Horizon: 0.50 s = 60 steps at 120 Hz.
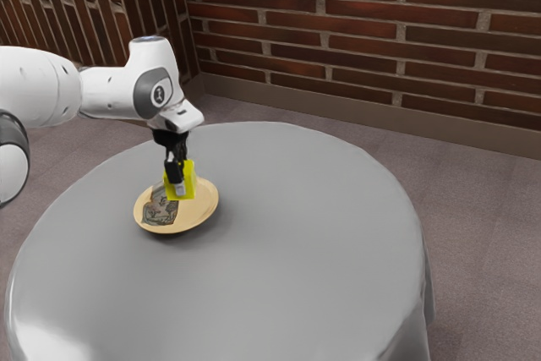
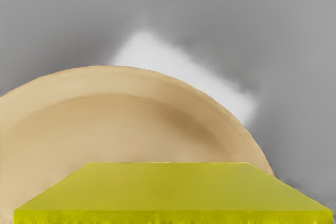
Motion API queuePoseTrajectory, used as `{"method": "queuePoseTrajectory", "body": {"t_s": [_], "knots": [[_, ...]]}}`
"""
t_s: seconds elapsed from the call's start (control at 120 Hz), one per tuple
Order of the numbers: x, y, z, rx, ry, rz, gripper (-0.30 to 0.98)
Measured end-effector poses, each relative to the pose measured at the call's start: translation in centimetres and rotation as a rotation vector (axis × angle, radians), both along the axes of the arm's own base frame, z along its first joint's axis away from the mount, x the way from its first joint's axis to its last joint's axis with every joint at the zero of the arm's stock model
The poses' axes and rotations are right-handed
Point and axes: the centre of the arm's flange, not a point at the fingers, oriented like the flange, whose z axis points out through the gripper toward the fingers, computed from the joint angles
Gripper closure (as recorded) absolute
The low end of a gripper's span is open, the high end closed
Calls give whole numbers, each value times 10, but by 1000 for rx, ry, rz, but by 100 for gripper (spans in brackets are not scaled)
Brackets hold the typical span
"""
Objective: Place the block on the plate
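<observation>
My gripper (image 1: 178, 180) points down over the plate in the exterior view, shut on the yellow block (image 1: 191, 182). One finger lies across the block's near face; the far finger is hidden behind it. Beneath is the round tan plate (image 1: 204, 208), with a dark patterned patch on its surface toward the exterior view's left. Whether the block's underside touches the plate cannot be told. Large at the wrist view's lower edge is the block (image 2: 168, 187), with the plate (image 2: 105, 124) curving out beyond it.
A round table with a grey cloth (image 1: 287, 251) carries the plate. Behind the table stands a brick wall (image 1: 363, 23). In the wrist view, a bright white patch (image 2: 178, 72) lies on the grey surface beside the plate's rim.
</observation>
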Motion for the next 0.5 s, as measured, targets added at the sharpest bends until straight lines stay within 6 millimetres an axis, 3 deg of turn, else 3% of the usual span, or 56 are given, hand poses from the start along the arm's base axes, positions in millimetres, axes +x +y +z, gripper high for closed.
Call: {"method": "queuePoseTrajectory", "body": {"t_s": [0.25,0.5], "knots": [[11,20,-56,39,63,14,27],[14,18,-50,45,38,13,11]]}}
